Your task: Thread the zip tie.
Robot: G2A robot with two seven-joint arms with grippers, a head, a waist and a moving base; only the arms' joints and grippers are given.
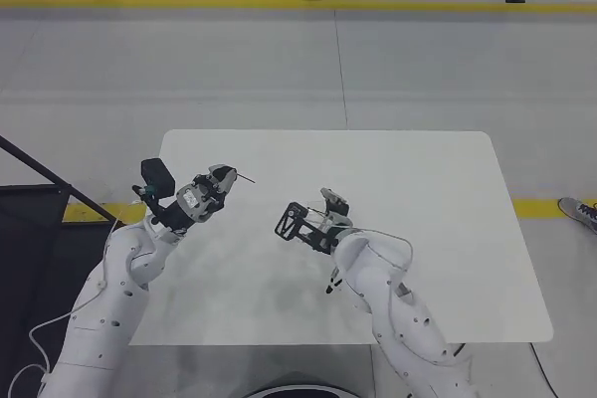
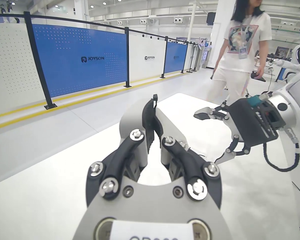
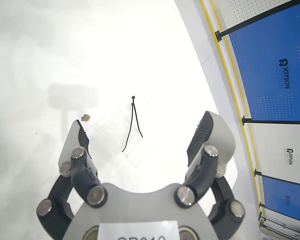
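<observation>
Presently a black zip tie [image 2: 155,99] is clamped in the clenched left claw [image 2: 153,116], its head poking out past the fingertips, over the white table [image 1: 428,199] near its left edge. The right claw [image 3: 143,119] is held spread and empty above two more ties [image 3: 133,123], laid close together on the table.

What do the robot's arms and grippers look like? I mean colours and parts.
The left arm and right arm have rounded white shells. The left gripper and right gripper match: grey metal base, black links with silver screws, white fingers with black ribbed pads. A black cable loops at the right wrist.
</observation>
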